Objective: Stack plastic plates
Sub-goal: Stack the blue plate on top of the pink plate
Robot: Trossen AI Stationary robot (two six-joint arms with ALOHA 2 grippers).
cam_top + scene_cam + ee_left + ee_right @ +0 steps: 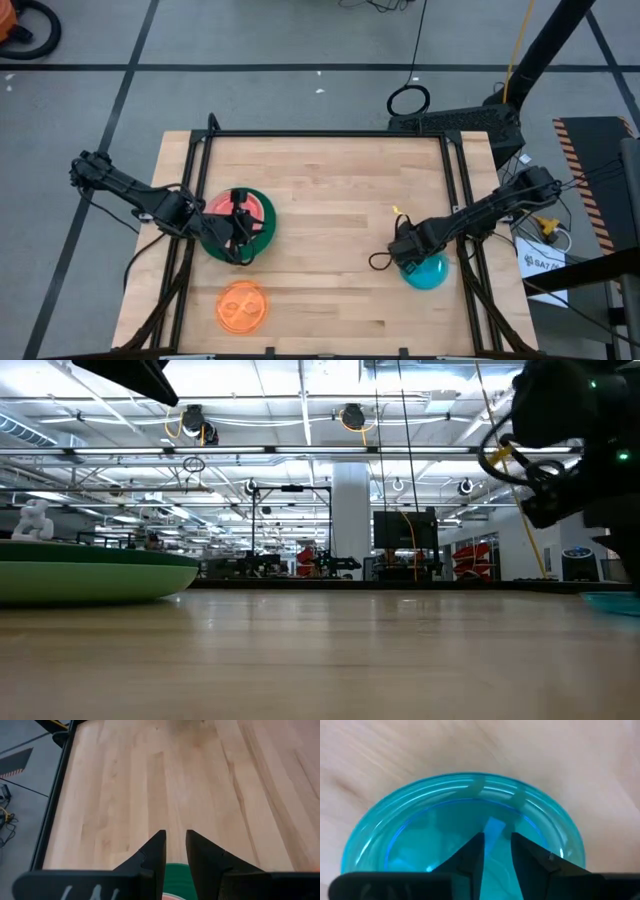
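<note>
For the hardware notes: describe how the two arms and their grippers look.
Both arms are dark, nearly black, jointed links with black cables trailing from them. The left gripper and right gripper each end in two matte black, wedge-shaped fingers that taper to blunt tips. In the left wrist view, faint white markings show on the black bar across the fingers' base.

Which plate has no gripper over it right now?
The orange plate, alone near the table's front edge. The left gripper hovers over the green stack; the right gripper over the blue plate.
</note>
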